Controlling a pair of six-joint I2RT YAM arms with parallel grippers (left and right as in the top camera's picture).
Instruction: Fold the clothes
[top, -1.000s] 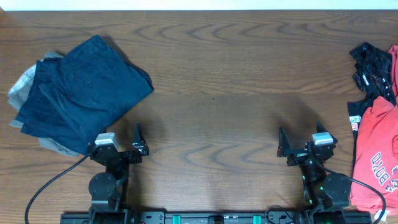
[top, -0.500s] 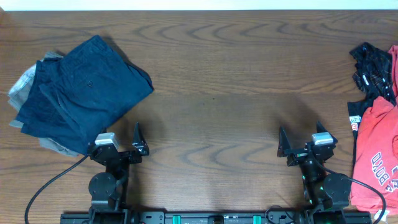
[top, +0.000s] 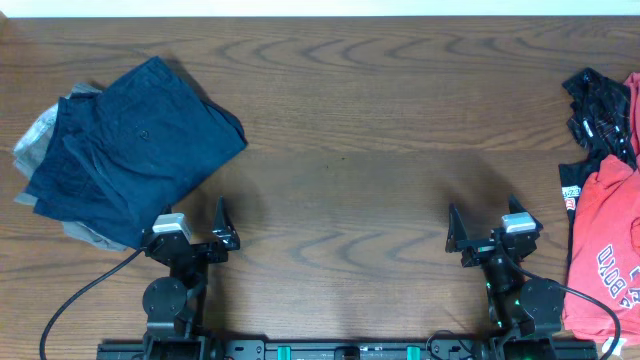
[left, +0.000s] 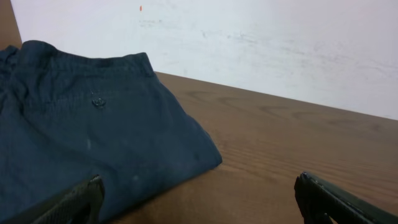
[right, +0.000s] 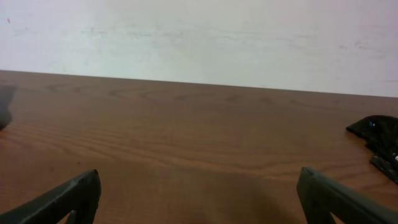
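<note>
Folded navy shorts (top: 140, 145) lie at the left of the table on top of a grey garment (top: 38, 135); they fill the left of the left wrist view (left: 87, 143). A red printed shirt (top: 610, 250) and a black garment (top: 600, 110) lie crumpled at the right edge; the black one shows at the right of the right wrist view (right: 379, 140). My left gripper (top: 190, 232) is open and empty near the front edge, just right of the shorts' near corner. My right gripper (top: 493, 232) is open and empty near the front edge, left of the red shirt.
The wooden table (top: 340, 130) stretches between the two piles. A white wall (right: 199, 37) stands behind the far edge. Cables (top: 70, 300) run from the arm bases at the front.
</note>
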